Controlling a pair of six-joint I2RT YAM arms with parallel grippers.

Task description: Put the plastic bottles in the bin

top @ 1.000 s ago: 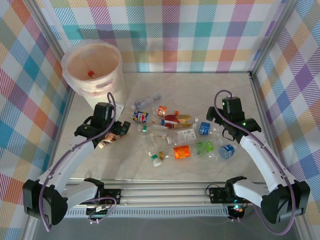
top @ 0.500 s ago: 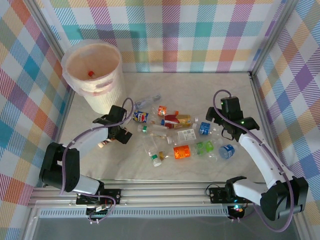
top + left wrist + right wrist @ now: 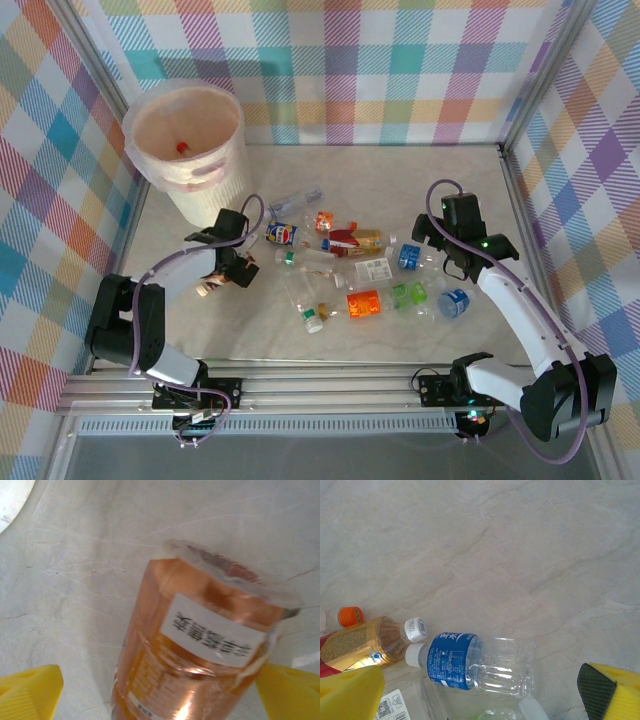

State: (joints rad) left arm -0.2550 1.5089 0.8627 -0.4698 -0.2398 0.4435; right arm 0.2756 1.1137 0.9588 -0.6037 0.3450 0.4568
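Grasp step: the left gripper (image 3: 160, 697), jaws apart, straddles an amber-tinted clear plastic bottle (image 3: 200, 645) near the table's (image 3: 400, 170) left edge, the right gripper (image 3: 482, 692) also spread; next likely clamping, then lifting to the far-left round translucent whitish bin (image 3: 205, 200).

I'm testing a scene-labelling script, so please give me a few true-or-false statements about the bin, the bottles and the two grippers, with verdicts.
1. The bin stands upright at the far left corner of the table. True.
2. The left gripper is shut on a blue-labelled bottle. False: its jaws are open on either side of an amber bottle lying on the table.
3. A clear bottle with a blue label lies under the open right gripper. True.
4. Every bottle is in the bin. False: many plastic bottles lie on the table between the arms.
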